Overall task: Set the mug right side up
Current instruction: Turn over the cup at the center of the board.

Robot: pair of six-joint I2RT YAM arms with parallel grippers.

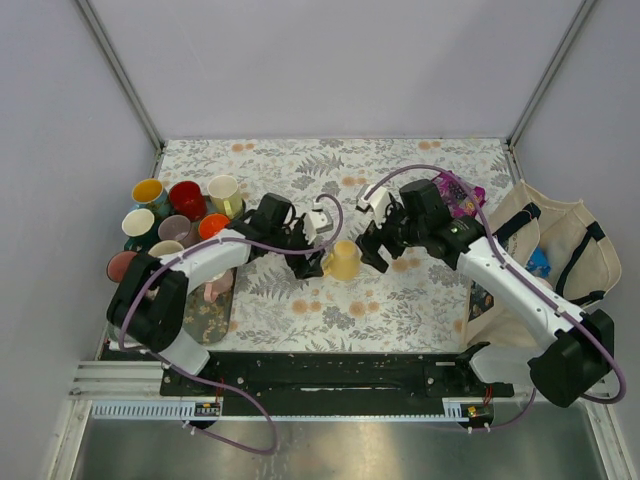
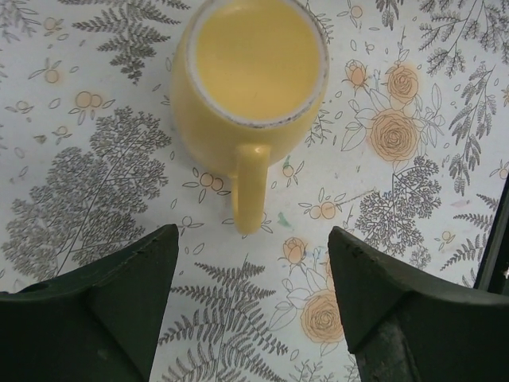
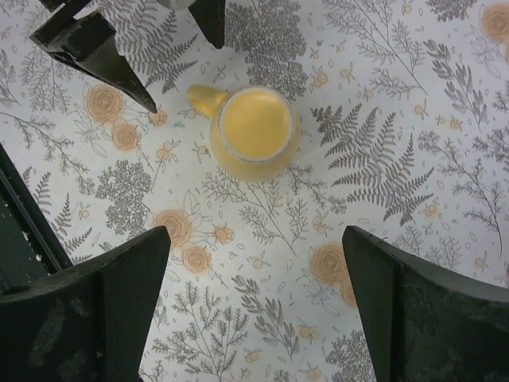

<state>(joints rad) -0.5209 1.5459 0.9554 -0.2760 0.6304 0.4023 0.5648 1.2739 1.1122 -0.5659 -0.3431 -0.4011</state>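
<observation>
A yellow mug (image 1: 343,260) stands on the floral tablecloth between my two grippers. Its upward face is flat yellow with a pale ring, which looks like its base, so it seems upside down. In the left wrist view the mug (image 2: 254,64) has its handle (image 2: 249,191) pointing toward my left gripper (image 2: 250,239), which is open and empty just short of it. In the right wrist view the mug (image 3: 254,131) lies ahead of my right gripper (image 3: 254,235), also open and empty. In the top view, the left gripper (image 1: 310,262) and right gripper (image 1: 375,250) flank the mug.
Several coloured mugs (image 1: 175,215) cluster at the table's left side, with a pink one (image 1: 218,285) by the left arm. A purple packet (image 1: 462,195) lies at the back right. A cream bag (image 1: 545,250) sits at the right edge. The left gripper's fingers (image 3: 103,56) show in the right wrist view.
</observation>
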